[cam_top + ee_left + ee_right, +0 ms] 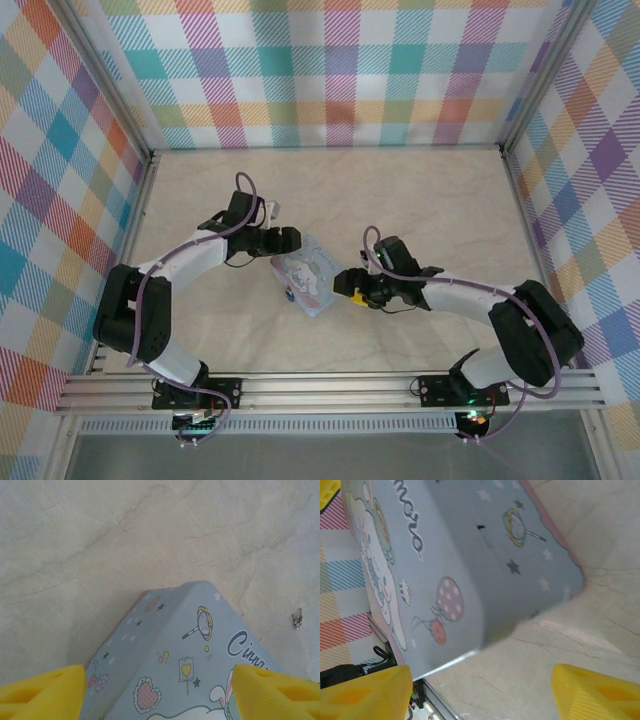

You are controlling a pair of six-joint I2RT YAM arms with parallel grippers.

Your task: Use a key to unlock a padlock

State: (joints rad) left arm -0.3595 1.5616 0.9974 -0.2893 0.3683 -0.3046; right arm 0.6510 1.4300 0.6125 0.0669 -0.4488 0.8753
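The key [297, 619] is a tiny slim dark metal piece lying flat on the bare tabletop [100, 540], its long axis running roughly up and down the left wrist view with a slight lean; it is too small to tell which end is the tip, or whether it is one piece or two side by side. It lies apart from the box, off that box's right-hand edge in this view, and from above it cannot be made out. There is one pastel-blue cartoon box [185, 650], and its corner points away from the left wrist camera. The left end effector [157, 682] has its two yellow fingers [42, 692] spread wide with the box filling the space between them; whether they press on it cannot be told. The right end effector [480, 682] is also spread wide, the same box [460, 555] lying ahead near its one finger [365, 692] and bare tabletop before the other, so it grips nothing. From above, the two arms flank the box [308, 283], the left end effector [285, 240] at its far side and the right end effector [350, 283] at its right edge
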